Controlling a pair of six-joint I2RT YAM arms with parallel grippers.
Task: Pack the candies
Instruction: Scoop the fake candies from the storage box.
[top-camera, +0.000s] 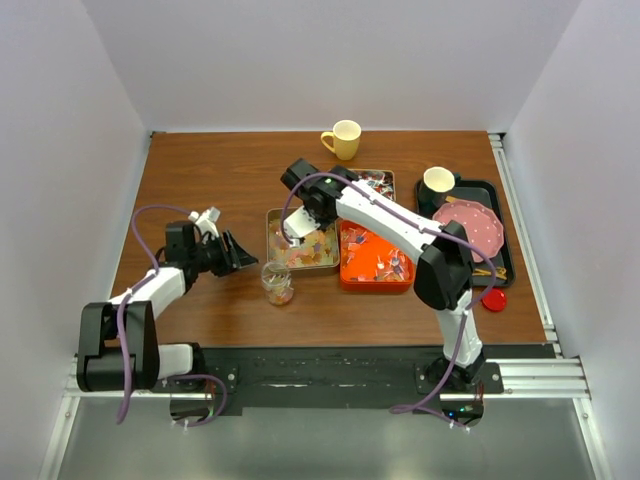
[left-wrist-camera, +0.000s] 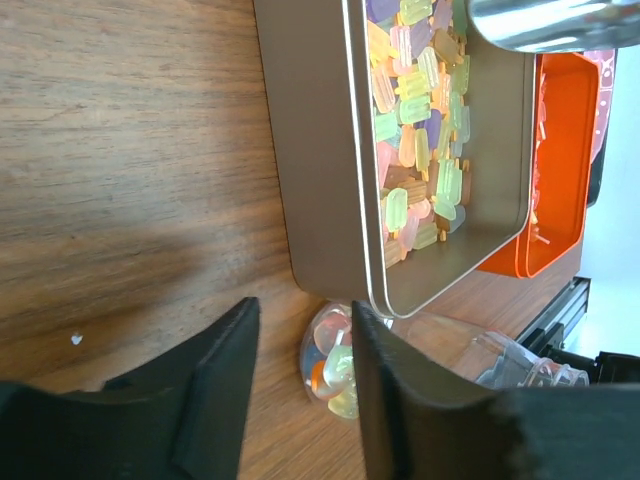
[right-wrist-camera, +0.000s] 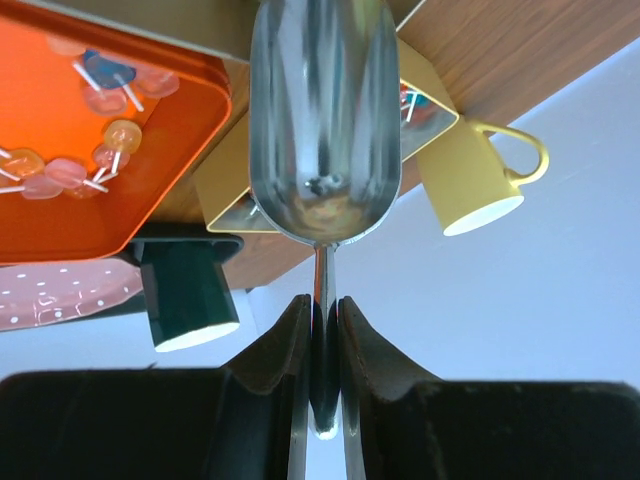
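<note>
Pastel candies (top-camera: 303, 247) fill a gold tin (top-camera: 272, 222); they also show in the left wrist view (left-wrist-camera: 415, 120). Pink, orange and blue lollipops lie in an orange tray (top-camera: 348, 280). More candies sit in a far tin (top-camera: 378, 181). A small clear jar (top-camera: 277, 283) holds a few candies (left-wrist-camera: 338, 368). My left gripper (top-camera: 238, 252) is open, just left of the jar (left-wrist-camera: 322, 352); in its wrist view the gripper (left-wrist-camera: 305, 335) is short of it. My right gripper (top-camera: 310, 212) is shut on the handle of a metal scoop (right-wrist-camera: 325, 120), whose empty bowl (top-camera: 296, 229) hangs over the gold tin.
A yellow mug (top-camera: 343, 139) stands at the back. A black tray (top-camera: 502, 215) at the right holds a pink dotted plate (top-camera: 470, 228) and a dark cup (top-camera: 438, 180). A red lid (top-camera: 493, 299) lies near the front right.
</note>
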